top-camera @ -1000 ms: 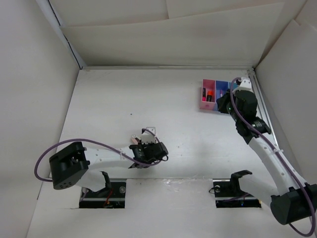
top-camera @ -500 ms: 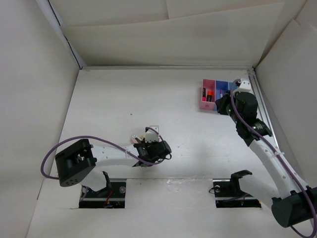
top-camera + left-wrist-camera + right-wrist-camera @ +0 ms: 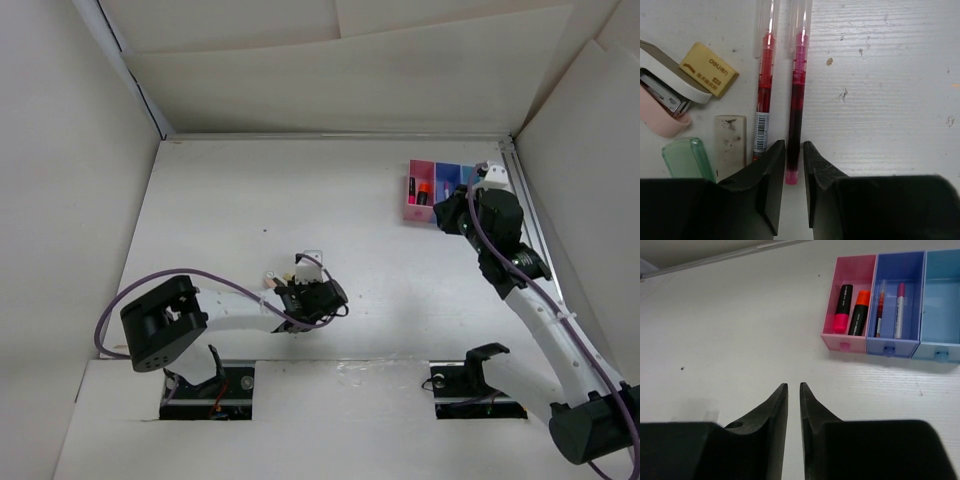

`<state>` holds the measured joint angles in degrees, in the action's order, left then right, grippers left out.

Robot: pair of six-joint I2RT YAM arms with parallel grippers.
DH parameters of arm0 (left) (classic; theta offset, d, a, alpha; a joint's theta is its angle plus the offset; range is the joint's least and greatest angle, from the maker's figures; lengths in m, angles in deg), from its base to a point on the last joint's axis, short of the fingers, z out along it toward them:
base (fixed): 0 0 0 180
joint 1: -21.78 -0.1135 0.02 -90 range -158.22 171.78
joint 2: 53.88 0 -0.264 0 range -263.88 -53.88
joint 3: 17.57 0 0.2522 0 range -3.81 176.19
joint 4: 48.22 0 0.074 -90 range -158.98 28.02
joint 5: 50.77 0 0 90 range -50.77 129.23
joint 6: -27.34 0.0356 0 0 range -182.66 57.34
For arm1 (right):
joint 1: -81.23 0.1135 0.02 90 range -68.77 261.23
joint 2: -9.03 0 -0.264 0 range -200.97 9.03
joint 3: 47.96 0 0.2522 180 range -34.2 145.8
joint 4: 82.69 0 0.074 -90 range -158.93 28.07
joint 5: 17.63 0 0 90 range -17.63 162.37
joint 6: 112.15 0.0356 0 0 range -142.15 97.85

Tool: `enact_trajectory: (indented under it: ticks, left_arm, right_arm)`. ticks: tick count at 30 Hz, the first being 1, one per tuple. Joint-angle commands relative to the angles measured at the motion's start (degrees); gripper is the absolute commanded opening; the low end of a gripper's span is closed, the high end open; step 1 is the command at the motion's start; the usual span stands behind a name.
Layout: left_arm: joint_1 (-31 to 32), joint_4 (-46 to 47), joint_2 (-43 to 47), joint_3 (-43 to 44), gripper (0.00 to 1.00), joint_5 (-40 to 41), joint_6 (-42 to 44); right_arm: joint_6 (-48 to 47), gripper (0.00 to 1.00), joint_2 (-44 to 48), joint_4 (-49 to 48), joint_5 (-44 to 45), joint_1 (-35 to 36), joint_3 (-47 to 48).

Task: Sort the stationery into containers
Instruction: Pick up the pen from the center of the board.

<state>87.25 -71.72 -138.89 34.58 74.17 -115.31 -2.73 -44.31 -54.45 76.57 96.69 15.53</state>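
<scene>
- Leftmost, on the white worktop (image 3: 890, 100), left of the left end effector (image 3: 794, 147): pink-and-white stapler (image 3: 662, 102), green eraser (image 3: 687, 157), beige eraser (image 3: 708, 75) with a printed label, smudged grey eraser (image 3: 731, 145).
- Next, just beside the left finger: red pen (image 3: 764, 85), clear-barrelled.
- Then, parallel to it, pink pen (image 3: 796, 100), near end set between the two fingers; narrow gap, hard to tell whether gripped or merely flanked.
- Further right, right end effector (image 3: 794, 386) closed down to a thin slit, holding nothing, over bare worktop.
- Beyond it, rightward, joined in a row: pink bin (image 3: 842, 342) with pink-capped highlighter (image 3: 842, 307) and orange-capped highlighter (image 3: 859, 312); darker blue bin (image 3: 892, 346) with a pair of pens (image 3: 899, 305); light blue bin (image 3: 940, 351).
</scene>
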Motion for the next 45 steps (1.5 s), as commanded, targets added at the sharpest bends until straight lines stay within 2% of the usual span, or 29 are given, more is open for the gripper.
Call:
enact_trajectory:
  ticks: [1,3,6,7,8,11,13,19,22,26,27,33,37,43,45]
  left_arm:
    - [-0.26,0.77,-1.3,-0.77,0.17,-1.28,0.26]
    - [-0.26,0.77,-1.3,-0.77,0.17,-1.8,0.26]
    - [-0.26,1.39,-2.43,-0.77,0.08,-1.8,0.26]
    - [-0.26,1.39,-2.44,-0.77,0.01,-1.8,0.26]
    - [-0.26,1.39,-1.66,-0.77,0.0,-1.8,0.26]
    - [-0.26,0.68,1.07,-0.77,0.0,-1.8,0.78]
    - [-0.26,0.68,5.72,-0.77,0.0,-3.37,2.01]
    - [-0.26,9.88,20.47,0.37,0.0,-11.36,9.64]
    - [-0.26,12.63,22.35,2.56,0.0,-13.31,12.29]
    - [-0.26,17.01,21.04,5.81,0.0,-17.61,15.29]
    - [-0.26,19.29,20.51,5.82,0.0,-18.67,15.99]
    - [-0.26,23.97,19.98,6.87,0.0,-23.24,17.04]
    - [-0.26,25.38,19.97,6.87,0.0,-24.66,17.05]
    - [-0.26,27.13,19.97,6.87,0.0,-26.5,17.05]
    - [-0.26,27.66,19.45,7.4,0.0,-27.12,17.05]
  right_arm:
    - [-0.26,0.24,1.75,-1.39,-0.87,0.97,0.53]
    - [-0.26,0.28,2.28,-1.38,-1.39,0.97,0.54]
    - [-0.26,0.4,2.28,-0.86,-2.8,0.97,0.54]
    - [-0.26,0.42,2.28,-0.86,-3.5,0.97,0.54]
    - [-0.26,0.47,2.28,-0.34,-4.2,0.97,-0.07]
    - [-0.87,0.5,2.28,-0.33,-7.18,0.97,-0.87]
    - [-0.87,0.54,2.28,-0.85,-13.04,0.97,-1.57]
    - [-0.87,0.66,5.08,-2.61,-27.55,0.97,-3.33]
    - [-0.87,0.72,6.4,-2.61,-32.67,0.97,-3.33]
    - [1.14,0.78,6.94,-5.32,-42.32,0.97,-4.03]
    - [1.67,0.81,6.94,-5.34,-42.35,1.58,-4.55]
    - [1.67,0.83,5.01,-7.0,-41.65,3.7,-5.78]
    - [1.67,0.83,3.33,-7.01,-37.8,6.59,-5.79]
    - [3.86,0.85,0.44,-11.22,-36.99,6.6,-8.33]
    - [4.57,0.8,-0.36,-13.94,-37.52,7.12,-8.95]
